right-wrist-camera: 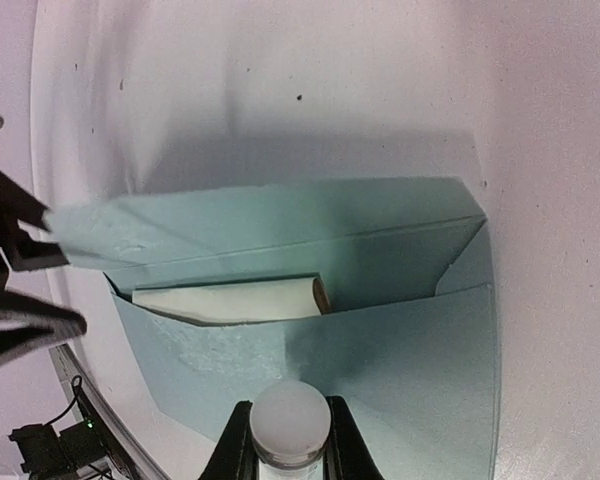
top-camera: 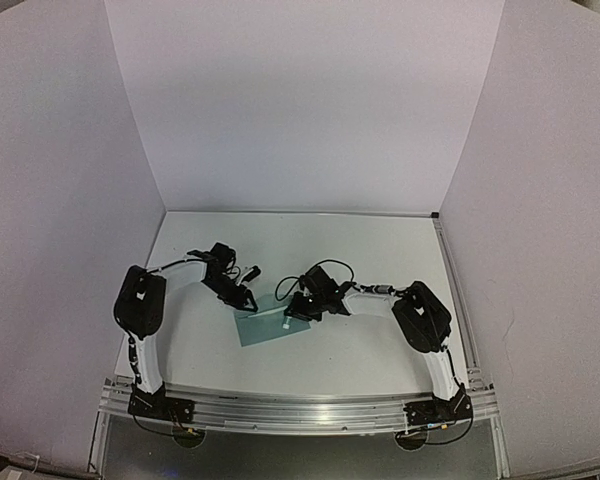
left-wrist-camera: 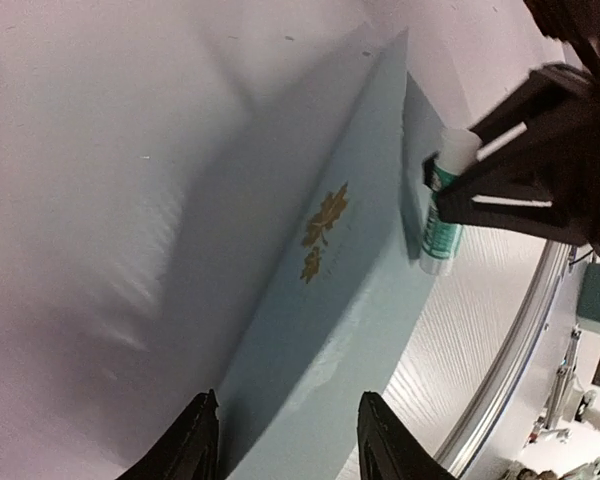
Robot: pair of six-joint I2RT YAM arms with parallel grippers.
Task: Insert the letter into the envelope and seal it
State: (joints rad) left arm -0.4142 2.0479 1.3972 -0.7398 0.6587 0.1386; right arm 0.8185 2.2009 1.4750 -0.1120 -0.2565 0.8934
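The teal envelope (top-camera: 265,327) lies on the table between both arms, its flap (right-wrist-camera: 260,215) open. Inside the pocket shows the top of the tan letter (right-wrist-camera: 230,300). My right gripper (right-wrist-camera: 290,405) is shut on a glue stick (right-wrist-camera: 290,425), its white tip held just above the envelope's front panel (right-wrist-camera: 400,350). In the left wrist view the glue stick (left-wrist-camera: 442,215) is green and white, beside the envelope. My left gripper (left-wrist-camera: 287,400) stands open at the left end of the envelope (left-wrist-camera: 320,330), with the flap's edge between its fingers. A gold ornament (left-wrist-camera: 323,230) marks the flap.
White walls (top-camera: 300,110) enclose the table on three sides. An aluminium rail (top-camera: 300,408) runs along the near edge with both arm bases on it. Cables hang round both wrists.
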